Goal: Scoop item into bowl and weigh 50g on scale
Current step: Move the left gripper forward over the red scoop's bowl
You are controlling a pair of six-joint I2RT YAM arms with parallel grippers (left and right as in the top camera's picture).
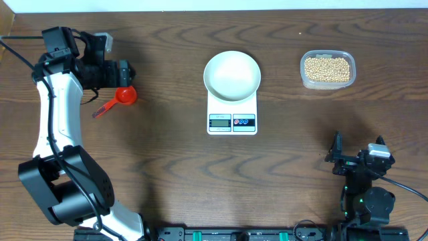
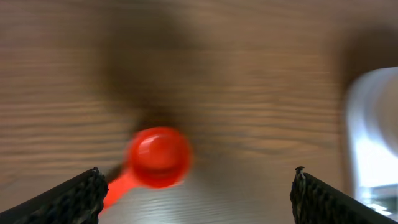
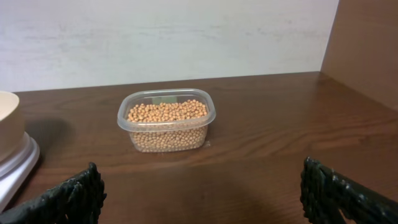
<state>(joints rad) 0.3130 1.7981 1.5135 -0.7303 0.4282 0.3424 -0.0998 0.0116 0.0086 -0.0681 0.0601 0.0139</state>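
Note:
The white bowl [image 1: 231, 75] sits on the white scale [image 1: 232, 114] at the table's middle; its edge shows in the right wrist view [image 3: 7, 134]. Tan beans [image 1: 327, 68] fill a clear tub [image 1: 327, 69] at the back right, also in the right wrist view [image 3: 166, 112]. A red scoop [image 1: 120, 98] lies at the left, blurred in the left wrist view [image 2: 157, 157]. My left gripper [image 1: 126, 72] is open high above the scoop, its fingers apart [image 2: 198, 194]. My right gripper [image 1: 342, 155] is open and empty near the front right [image 3: 202, 193].
A white wall runs along the table's far edge [image 3: 168, 37]. A brown panel [image 3: 367, 50] stands at the right side. The scale's edge shows blurred at the right of the left wrist view [image 2: 373, 137].

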